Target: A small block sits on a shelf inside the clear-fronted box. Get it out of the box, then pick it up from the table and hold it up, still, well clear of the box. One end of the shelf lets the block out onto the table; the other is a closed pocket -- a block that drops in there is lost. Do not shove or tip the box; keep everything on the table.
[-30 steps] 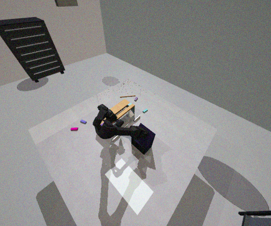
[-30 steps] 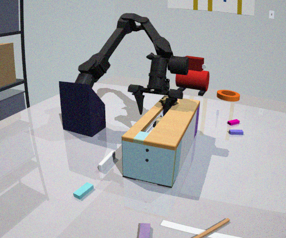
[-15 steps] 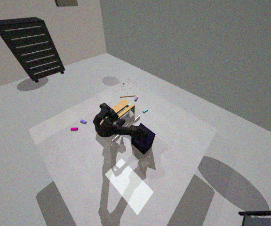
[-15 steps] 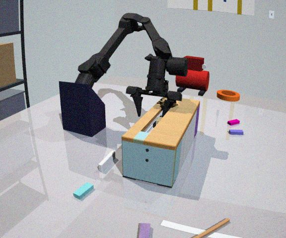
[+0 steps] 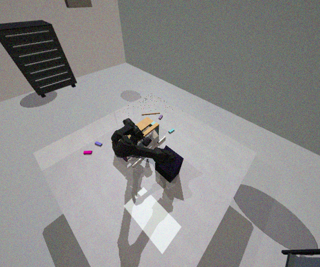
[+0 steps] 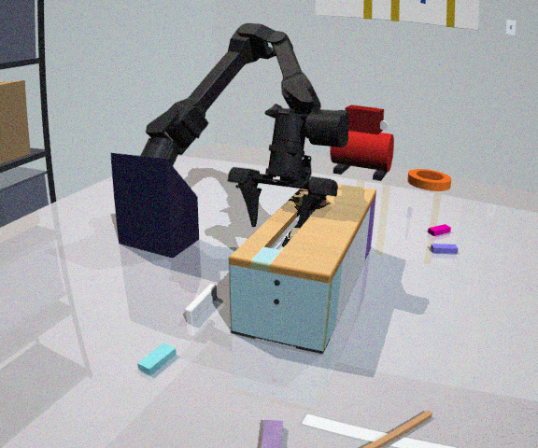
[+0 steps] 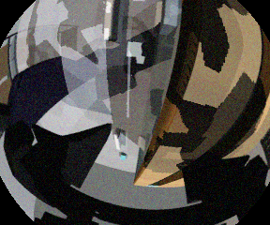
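The box point(image 5: 146, 122) point(image 6: 330, 241) point(image 7: 202, 86) stands upright on the table point(image 5: 96, 183) point(image 6: 476, 313) point(image 7: 108, 155), long and rectangular, with a flat wood-coloured top. A narrow slot point(image 6: 278, 238) runs lengthwise through that top, and a pale blue patch point(image 5: 153, 123) point(image 6: 265, 257) crosses it near one end. Below the patch, the box's end panel point(image 6: 278, 311) is pale blue and carries two dark round dots, one above the other. The opposite end of the box shows purple point(image 6: 370, 229) on its side. The small block cannot be made out with certainty inside the box, nor can its pose on the shelf.
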You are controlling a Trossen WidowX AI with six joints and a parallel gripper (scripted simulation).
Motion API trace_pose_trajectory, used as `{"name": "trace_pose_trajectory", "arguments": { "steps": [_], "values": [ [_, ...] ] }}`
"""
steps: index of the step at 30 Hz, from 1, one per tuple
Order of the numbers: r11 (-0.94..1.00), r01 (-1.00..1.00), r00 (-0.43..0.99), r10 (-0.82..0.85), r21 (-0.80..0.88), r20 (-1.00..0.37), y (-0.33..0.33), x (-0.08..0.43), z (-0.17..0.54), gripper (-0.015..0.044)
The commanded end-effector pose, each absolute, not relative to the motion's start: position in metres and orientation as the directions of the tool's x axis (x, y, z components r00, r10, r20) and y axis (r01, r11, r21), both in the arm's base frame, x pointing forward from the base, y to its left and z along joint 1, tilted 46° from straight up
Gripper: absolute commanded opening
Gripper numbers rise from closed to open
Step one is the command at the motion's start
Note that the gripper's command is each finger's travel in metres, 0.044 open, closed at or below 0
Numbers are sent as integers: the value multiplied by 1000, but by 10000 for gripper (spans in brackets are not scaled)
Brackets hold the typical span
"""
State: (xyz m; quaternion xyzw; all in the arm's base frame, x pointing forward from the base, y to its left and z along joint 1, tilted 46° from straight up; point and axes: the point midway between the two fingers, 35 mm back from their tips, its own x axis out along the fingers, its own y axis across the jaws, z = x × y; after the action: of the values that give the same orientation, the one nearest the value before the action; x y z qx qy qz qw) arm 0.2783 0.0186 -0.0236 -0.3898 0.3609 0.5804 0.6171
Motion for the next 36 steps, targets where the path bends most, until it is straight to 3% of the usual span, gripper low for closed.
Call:
{"name": "trace_pose_trajectory", "arguments": {
  "steps": [1,36],
  "values": [
    [22,-998,67,434,-64,-898,10,278,-32,400],
    [21,-998,67,433,-64,-899,-3,281,-45,400]
  ]
}}
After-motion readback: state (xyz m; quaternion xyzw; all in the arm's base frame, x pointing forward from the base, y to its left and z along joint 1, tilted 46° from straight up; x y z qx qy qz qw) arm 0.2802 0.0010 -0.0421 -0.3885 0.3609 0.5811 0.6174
